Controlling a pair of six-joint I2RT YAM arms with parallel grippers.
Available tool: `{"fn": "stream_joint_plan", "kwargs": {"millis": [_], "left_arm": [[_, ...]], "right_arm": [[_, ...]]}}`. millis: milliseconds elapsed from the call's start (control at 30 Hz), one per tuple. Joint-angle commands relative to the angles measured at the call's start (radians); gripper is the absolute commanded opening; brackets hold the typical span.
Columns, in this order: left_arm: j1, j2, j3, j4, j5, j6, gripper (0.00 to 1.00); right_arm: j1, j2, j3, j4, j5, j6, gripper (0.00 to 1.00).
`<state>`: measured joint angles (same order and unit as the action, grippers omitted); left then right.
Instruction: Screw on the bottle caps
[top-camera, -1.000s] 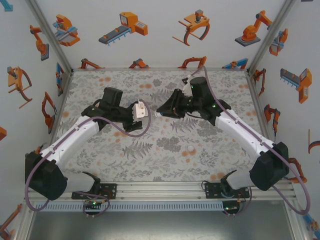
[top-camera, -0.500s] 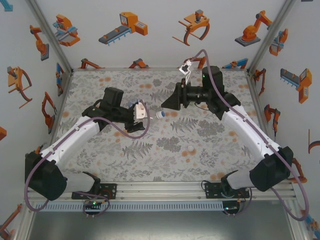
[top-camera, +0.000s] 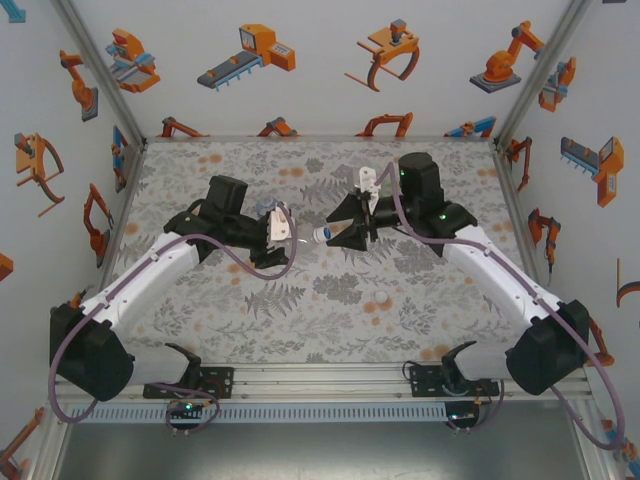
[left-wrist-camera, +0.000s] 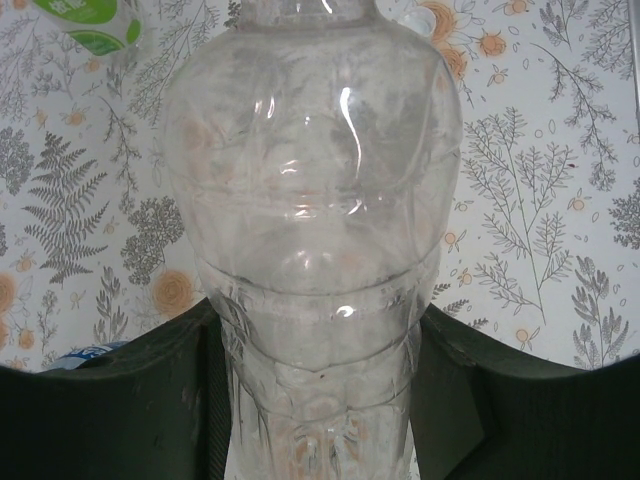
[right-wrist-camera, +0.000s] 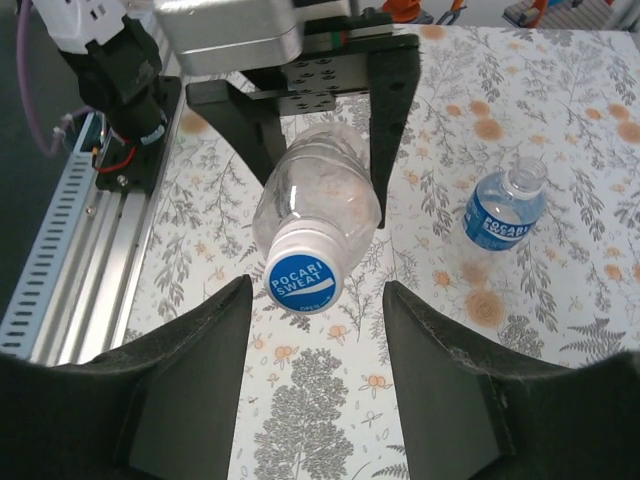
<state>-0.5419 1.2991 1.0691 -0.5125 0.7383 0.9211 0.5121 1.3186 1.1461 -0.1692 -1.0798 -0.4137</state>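
1. Overhead view. The left pincer is closed on the clear bottle, which is held lying level above the middle of the desk. The capped end is pointed toward the right arm. The right pincer is placed just at that end, facing the left pincer. A white cap is seen lying loose on the desk, nearer the arm bases and well apart from both pincers. The gap between the right fingers cannot be judged from this view.

2. Right wrist view. The gap is shown here. The blue-topped cap is seated on the neck of the clear bottle and is printed with white lettering. The right fingers are spread wide, one on each side of the cap, with desk pattern visible between each finger and the cap. Nothing is gripped by them. Behind the cap, the bottle body is seen clamped between the two black fingers of the left pincer. A blue-labelled bottle is stood upright on the desk to one side, its mouth uncovered.

3. Left wrist view. The body of the clear bottle is seen from close by, pressed between the left fingers at the lower edge. A green-labelled bottle is seen at the upper left corner, cut off by the frame edge. Whether it is capped cannot be told.
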Motion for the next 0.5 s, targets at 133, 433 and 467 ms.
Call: {"fn": "stream_joint_plan", "kwargs": {"millis": [133,433,467], "left_arm": [[-0.002,0.001,0.042,-0.03,0.041,0.018,0.0],[-0.002,0.002,0.042,-0.034,0.037,0.017,0.0],[-0.002,0.002,0.043,-0.035,0.033,0.016,0.0]], "right_arm": [[0.011,-0.027,-0.019,0.039,0.019,-0.096,0.45],[0.035,-0.017,-0.006,0.045,-0.004,-0.094,0.44],[0.037,-0.02,-0.006,0.046,-0.002,-0.094,0.44]]}}
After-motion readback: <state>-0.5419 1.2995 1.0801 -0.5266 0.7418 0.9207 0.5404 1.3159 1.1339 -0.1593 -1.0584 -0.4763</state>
